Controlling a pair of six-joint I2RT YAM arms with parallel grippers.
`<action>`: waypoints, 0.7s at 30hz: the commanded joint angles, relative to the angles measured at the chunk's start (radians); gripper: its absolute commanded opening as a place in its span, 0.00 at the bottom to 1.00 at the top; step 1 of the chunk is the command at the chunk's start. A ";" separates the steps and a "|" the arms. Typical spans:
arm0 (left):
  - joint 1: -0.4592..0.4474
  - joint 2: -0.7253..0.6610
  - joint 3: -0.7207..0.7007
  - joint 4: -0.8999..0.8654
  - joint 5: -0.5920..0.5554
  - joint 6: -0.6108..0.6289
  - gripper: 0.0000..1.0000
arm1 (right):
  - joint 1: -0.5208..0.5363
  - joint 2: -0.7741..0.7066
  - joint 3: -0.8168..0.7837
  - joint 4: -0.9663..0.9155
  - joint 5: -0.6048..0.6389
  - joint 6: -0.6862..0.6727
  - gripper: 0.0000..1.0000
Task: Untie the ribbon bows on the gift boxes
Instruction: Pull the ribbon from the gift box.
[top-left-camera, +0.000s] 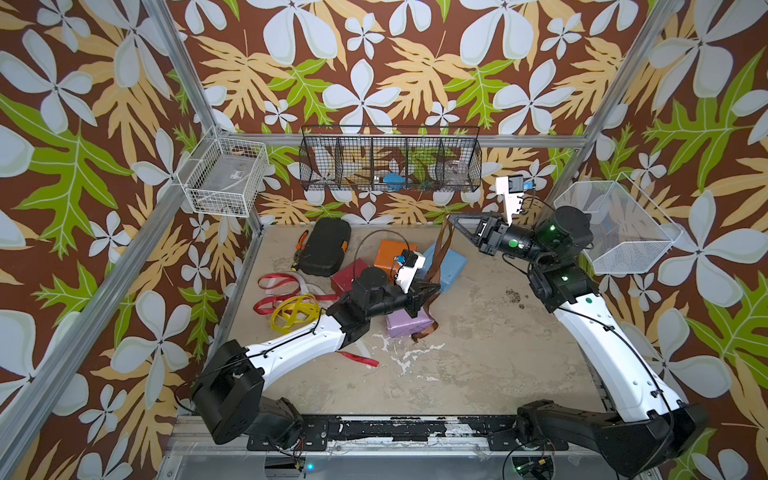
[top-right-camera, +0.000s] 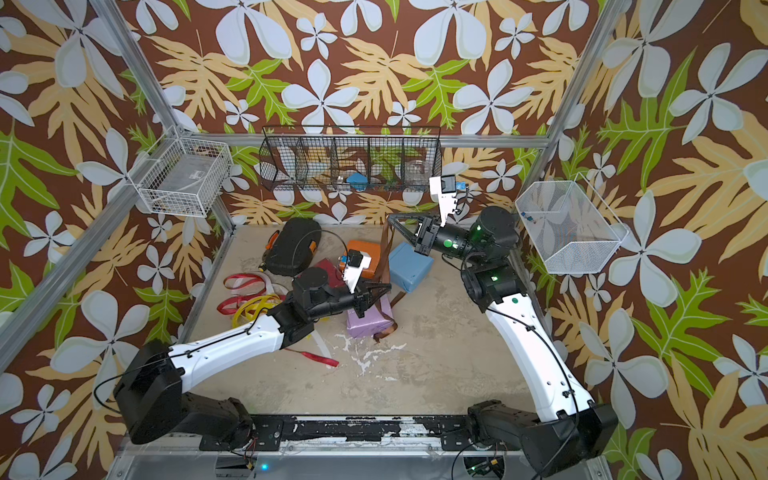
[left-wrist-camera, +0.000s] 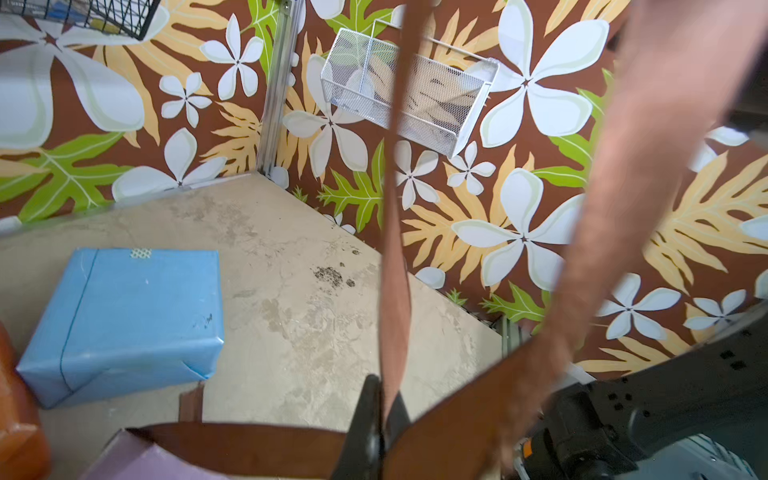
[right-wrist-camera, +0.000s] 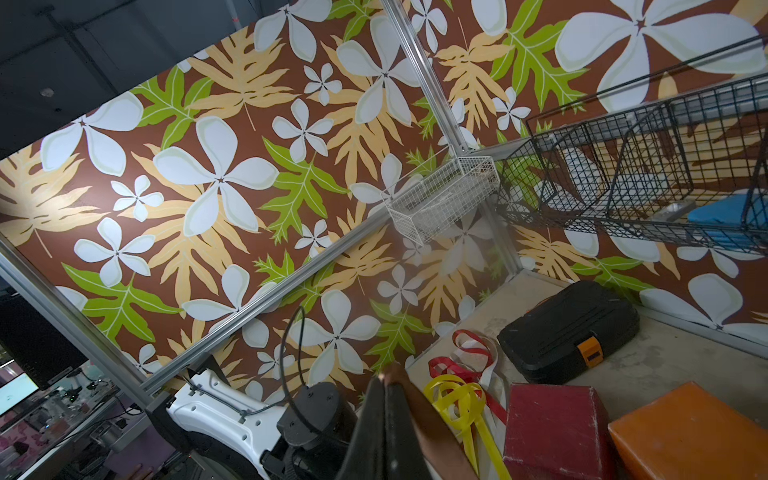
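The brown ribbon (top-left-camera: 441, 253) hangs stretched between both grippers and trails down over the lilac box (top-left-camera: 409, 324). My right gripper (top-left-camera: 451, 218) is raised near the back wall, shut on the ribbon's upper end (right-wrist-camera: 419, 411). Just above the lilac box, my left gripper (top-left-camera: 432, 289) is shut on a lower part of the ribbon (left-wrist-camera: 395, 291). The light blue box (top-left-camera: 451, 266), orange box (top-left-camera: 392, 253) and dark red box (top-left-camera: 349, 276) lie behind, bare of ribbon. Loose red and white ribbons (top-left-camera: 282, 286) and a yellow ribbon (top-left-camera: 293, 311) lie at the left.
A black tool case (top-left-camera: 326, 247) lies at the back left beside the boxes. A loose red strip (top-left-camera: 359, 358) lies under the left forearm. A black wire basket (top-left-camera: 390, 160) and white baskets (top-left-camera: 222, 178) (top-left-camera: 619, 226) hang on the walls.
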 joint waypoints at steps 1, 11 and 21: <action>-0.002 -0.056 -0.035 0.054 0.040 -0.053 0.00 | 0.003 0.006 -0.044 0.045 0.005 -0.004 0.00; -0.001 -0.163 -0.001 0.019 0.150 -0.182 0.00 | 0.003 0.044 -0.165 -0.174 0.176 -0.198 1.00; -0.003 -0.085 0.178 0.006 0.222 -0.263 0.00 | -0.003 -0.007 -0.300 -0.295 0.538 -0.329 1.00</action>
